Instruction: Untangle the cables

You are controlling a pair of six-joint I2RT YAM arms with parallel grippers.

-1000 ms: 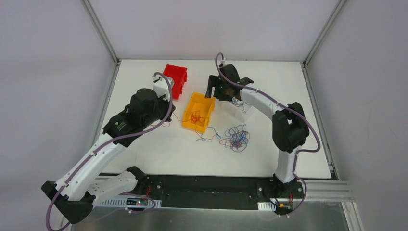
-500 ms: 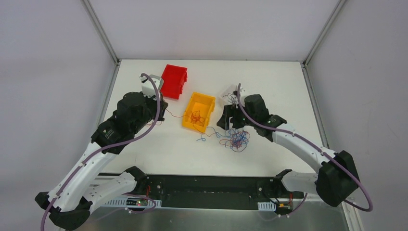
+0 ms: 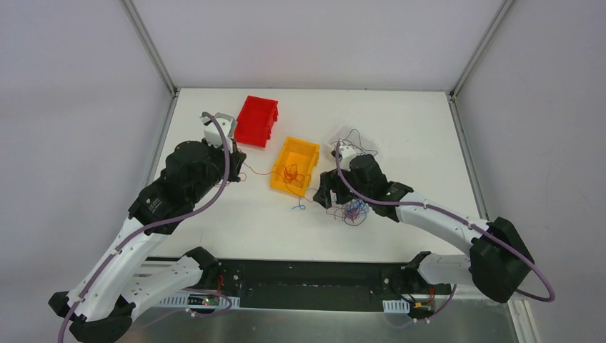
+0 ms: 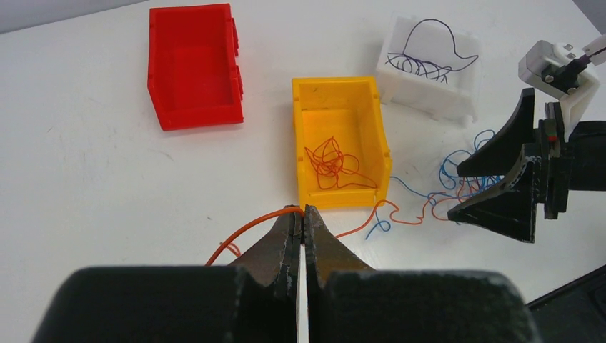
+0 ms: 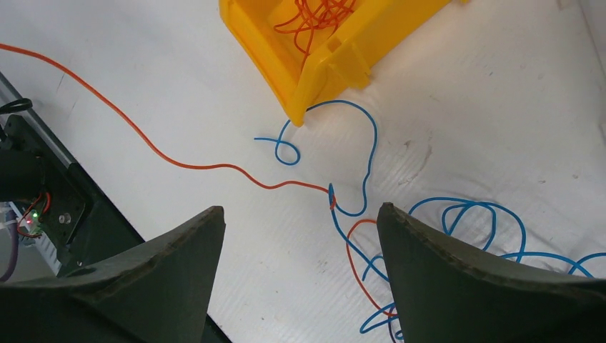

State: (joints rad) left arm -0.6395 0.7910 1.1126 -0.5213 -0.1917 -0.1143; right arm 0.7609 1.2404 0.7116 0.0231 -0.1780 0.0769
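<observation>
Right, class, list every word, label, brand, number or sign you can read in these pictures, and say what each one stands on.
No text can be read in any view.
red bin, yellow bin, white bin: plain walls, no label or number.
circuit board at the table's near edge: any print is too small to read.
</observation>
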